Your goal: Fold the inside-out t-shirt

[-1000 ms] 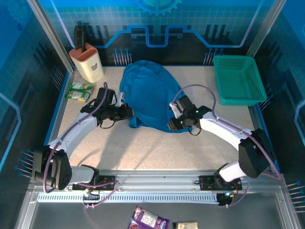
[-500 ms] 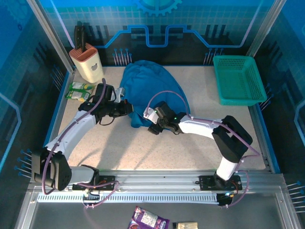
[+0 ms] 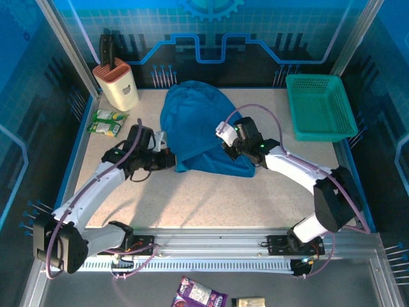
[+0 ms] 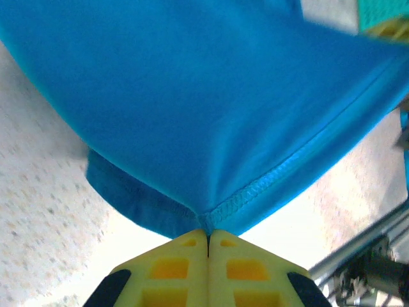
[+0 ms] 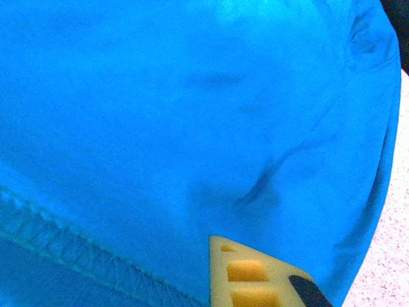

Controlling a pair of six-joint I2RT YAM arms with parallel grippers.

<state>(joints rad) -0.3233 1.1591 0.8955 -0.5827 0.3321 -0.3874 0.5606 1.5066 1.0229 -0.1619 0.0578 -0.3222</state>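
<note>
We count one inside-out t-shirt (image 3: 195, 118), one green basket (image 3: 319, 109), one cream holder (image 3: 118, 86), one green packet (image 3: 107, 121) and two grippers. The shirt is soft plain blue cloth with a stitched hem, heaped in a rounded shape on the far middle of the speckled table (image 3: 211, 198). The basket is rectangular plastic mesh. The left gripper (image 4: 208, 235) is closed on the near hem. The right gripper (image 3: 225, 136) is closed against the shirt, but we cannot tell if it pinches cloth. Half a second before, it was nearer, beside the left one.
</note>
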